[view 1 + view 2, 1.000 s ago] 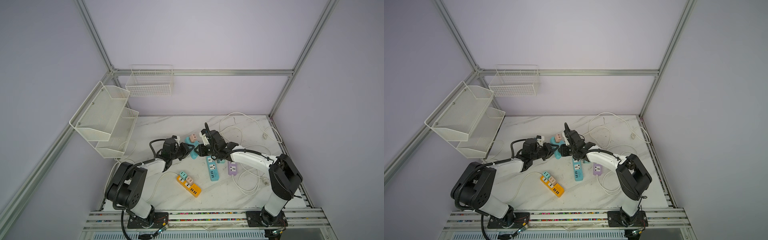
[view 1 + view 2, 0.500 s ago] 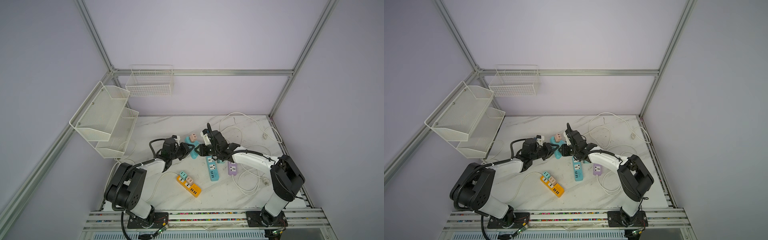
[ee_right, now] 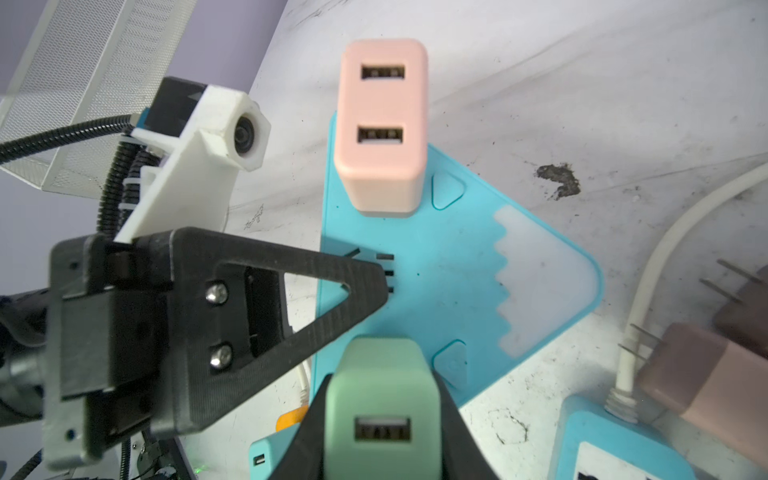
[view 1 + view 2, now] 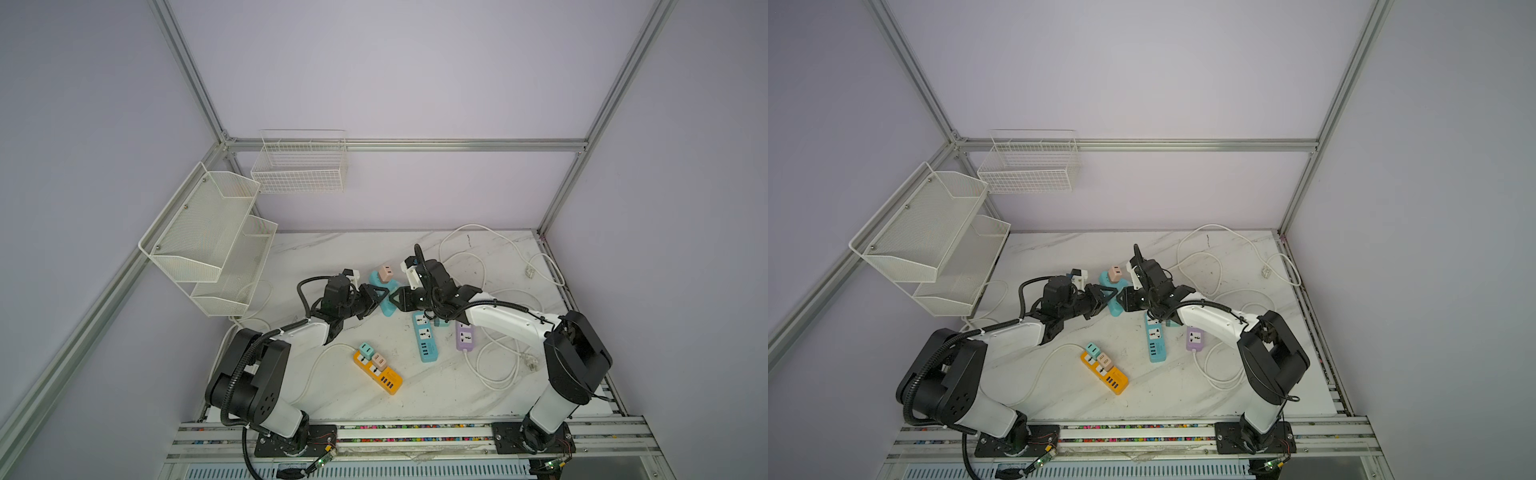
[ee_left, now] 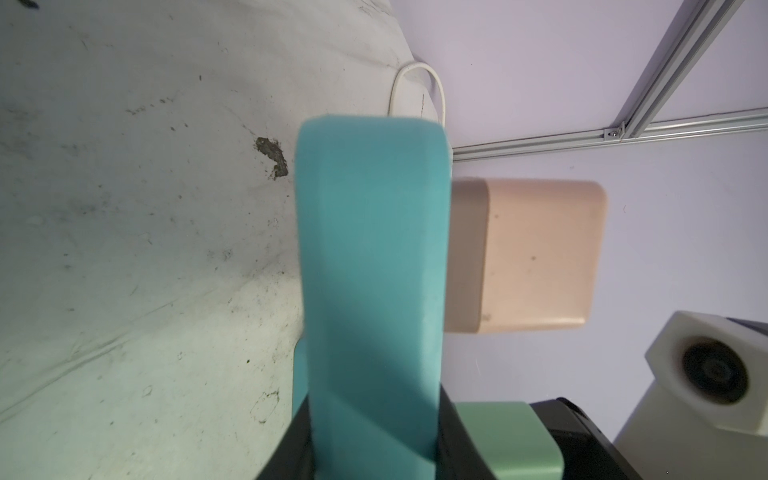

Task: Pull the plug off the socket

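The right pincer (image 3: pixel 382 386) is clamped on the likely light, rigid, smooth-sided green plug (image 3: pixel 382 419) seated in a corner of the teal socket (image 3: pixel 449 282) held above the table (image 3: pixel 582 104), with the left pincer (image 3: pixel 368 291) pinching the socket's edge, so a firm flat-side grip pulling straight out seems wise.

Robot lab, aluminium frame (image 4: pixel 407 144)

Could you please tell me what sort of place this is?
Probably a robot test cell: silver aluminium frame holding lilac wall panels, white marble-pattern tabletop, two black-and-white arms bolted at its front.
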`<action>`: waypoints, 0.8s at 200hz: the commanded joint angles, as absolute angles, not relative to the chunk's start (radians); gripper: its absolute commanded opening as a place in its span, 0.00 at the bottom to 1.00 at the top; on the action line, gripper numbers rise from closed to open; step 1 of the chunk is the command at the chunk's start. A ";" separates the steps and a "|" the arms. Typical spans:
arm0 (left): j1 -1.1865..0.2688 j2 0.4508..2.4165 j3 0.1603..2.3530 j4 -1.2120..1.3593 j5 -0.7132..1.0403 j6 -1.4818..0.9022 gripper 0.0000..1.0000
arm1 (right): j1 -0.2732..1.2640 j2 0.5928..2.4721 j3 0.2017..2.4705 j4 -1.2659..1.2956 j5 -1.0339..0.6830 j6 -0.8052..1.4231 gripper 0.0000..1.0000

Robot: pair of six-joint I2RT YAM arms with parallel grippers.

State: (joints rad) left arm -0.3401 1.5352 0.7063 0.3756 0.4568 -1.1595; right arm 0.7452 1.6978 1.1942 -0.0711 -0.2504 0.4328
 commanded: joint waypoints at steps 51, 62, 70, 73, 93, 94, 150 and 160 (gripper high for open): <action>-0.317 1.534 0.657 0.414 0.432 -1.145 0.00 | 0.775 1.689 1.228 -0.129 -0.115 0.379 0.26; -0.317 1.533 0.652 0.419 0.437 -1.144 0.00 | 0.735 1.678 1.194 -0.084 -0.184 0.411 0.26; -0.316 1.531 0.647 0.421 0.437 -1.143 0.00 | 0.711 1.672 1.173 -0.051 -0.231 0.428 0.26; -0.317 1.530 0.645 0.422 0.437 -1.142 0.00 | 0.706 1.669 1.169 -0.041 -0.244 0.431 0.26; -0.317 1.526 0.640 0.423 0.436 -1.129 0.00 | 0.709 1.673 1.178 -0.042 -0.239 0.428 0.27; -0.317 1.525 0.639 0.423 0.436 -1.129 0.00 | 0.712 1.673 1.180 -0.042 -0.238 0.427 0.27; -0.317 1.536 0.643 0.431 0.440 -1.129 0.00 | 0.765 1.687 1.224 -0.121 -0.132 0.368 0.28; -0.317 1.535 0.640 0.430 0.441 -1.128 0.00 | 0.727 1.678 1.204 -0.101 -0.173 0.391 0.28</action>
